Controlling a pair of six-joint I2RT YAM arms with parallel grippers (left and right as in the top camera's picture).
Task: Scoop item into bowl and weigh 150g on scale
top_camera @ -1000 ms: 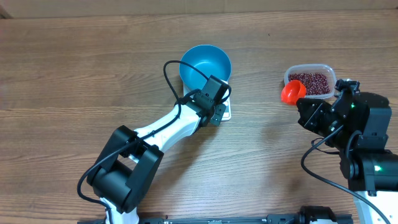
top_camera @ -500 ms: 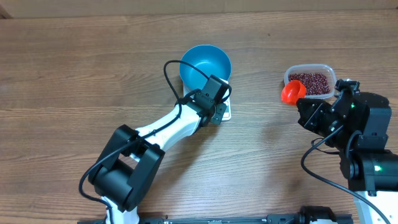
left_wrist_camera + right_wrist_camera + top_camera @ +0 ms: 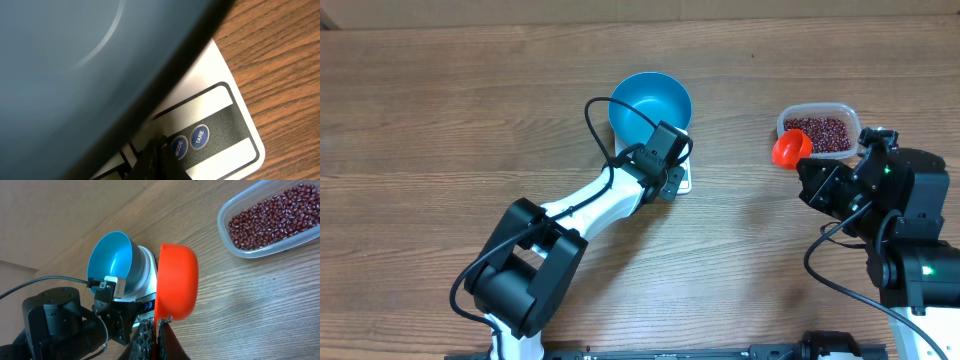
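The bowl (image 3: 650, 100) sits on the scale (image 3: 683, 181). The beans (image 3: 817, 130) lie in a tub (image 3: 848, 110) well apart from the scale, on the right arm's side. The left end effector (image 3: 154, 150), pressed together, touches the scale just beside its MODE button (image 3: 179, 146). A slip could press the wrong button or nudge the bowl. The right end effector (image 3: 159, 327) pinches a scoop (image 3: 175, 280).

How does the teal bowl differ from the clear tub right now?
The bowl is round, opaque teal; the tub is clear and rounded-rectangular. The bowl looks empty; the tub holds the beans. The bowl sits on the scale; the tub sits on the table. Both stand upright, open-topped.
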